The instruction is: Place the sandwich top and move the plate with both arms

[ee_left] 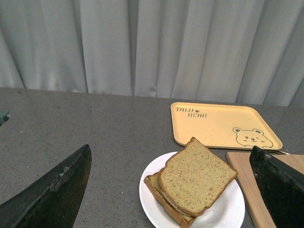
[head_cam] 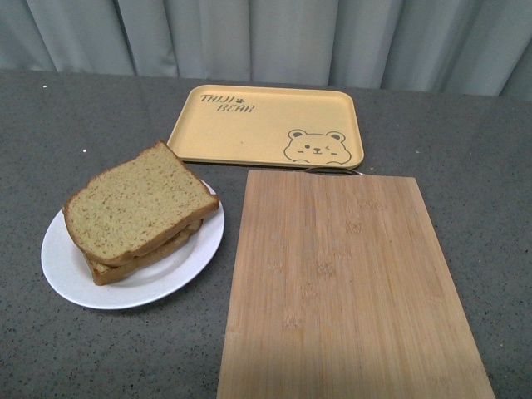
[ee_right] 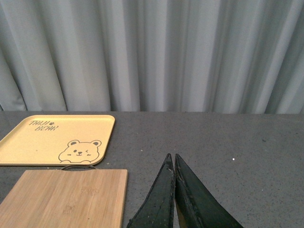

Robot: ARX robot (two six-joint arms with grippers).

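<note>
The sandwich top (head_cam: 137, 204), a tan speckled bread slice with darker crust, lies askew on a lower slice on the round white plate (head_cam: 71, 278) at the table's left. From the left wrist, the same sandwich top (ee_left: 195, 175) and plate (ee_left: 232, 209) show between and beyond my left gripper's (ee_left: 173, 187) wide-apart black fingers (ee_left: 57, 190), which hang open above the table, holding nothing. My right gripper (ee_right: 172, 157) is shut and empty, its tips pressed together over bare grey table to the right of the wooden board. Neither arm shows in the front view.
A yellow bear-print tray (head_cam: 266, 125) lies at the back centre. A large wooden board (head_cam: 345, 287) with a metal loop at its far edge lies right of the plate, reaching the table's front edge. Grey curtains hang behind the table.
</note>
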